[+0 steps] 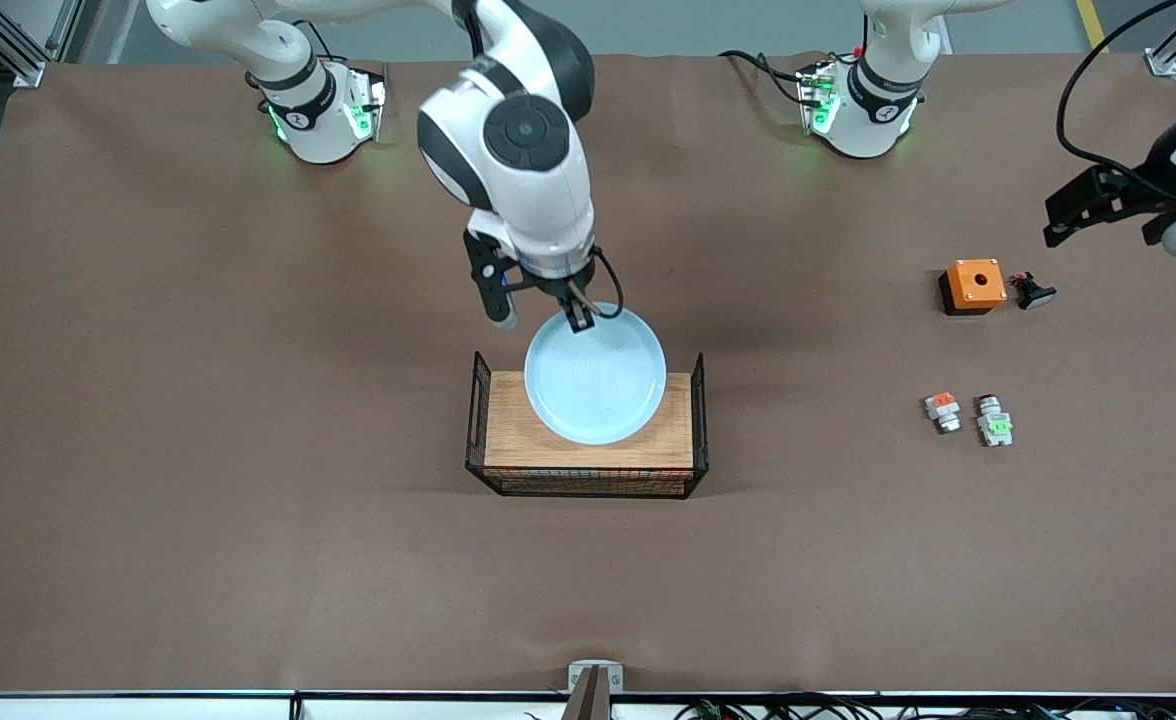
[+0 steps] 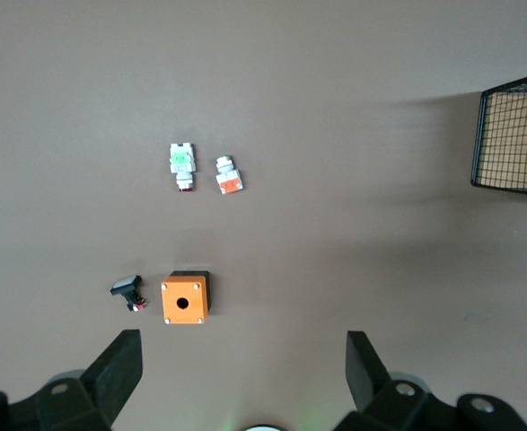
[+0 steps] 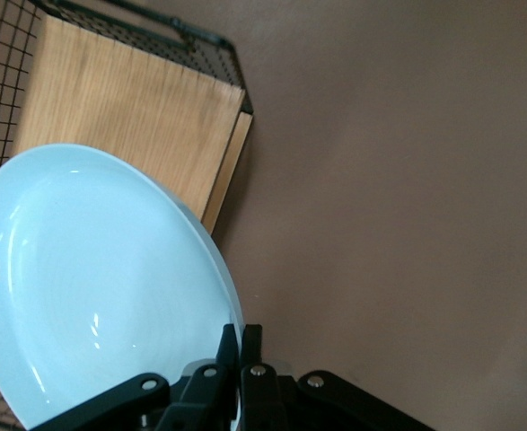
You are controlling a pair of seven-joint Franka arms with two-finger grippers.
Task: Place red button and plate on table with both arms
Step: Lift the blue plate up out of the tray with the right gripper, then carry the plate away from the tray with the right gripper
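The jaws of the right gripper (image 1: 580, 318) are pinched on the plate (image 1: 596, 375) rim, held above the wooden board (image 1: 588, 445). The left gripper (image 2: 243, 377) is spread wide over the table (image 1: 248, 450), the red button (image 1: 995, 424) lying apart from it.

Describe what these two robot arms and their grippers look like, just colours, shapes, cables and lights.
Both arms are glossy white with rounded shells and black joint bands. The right arm has a round black cap on its side. Green lights glow at both bases. The right gripper and left gripper are black with angular two-finger jaws. Black cables loop around each wrist.
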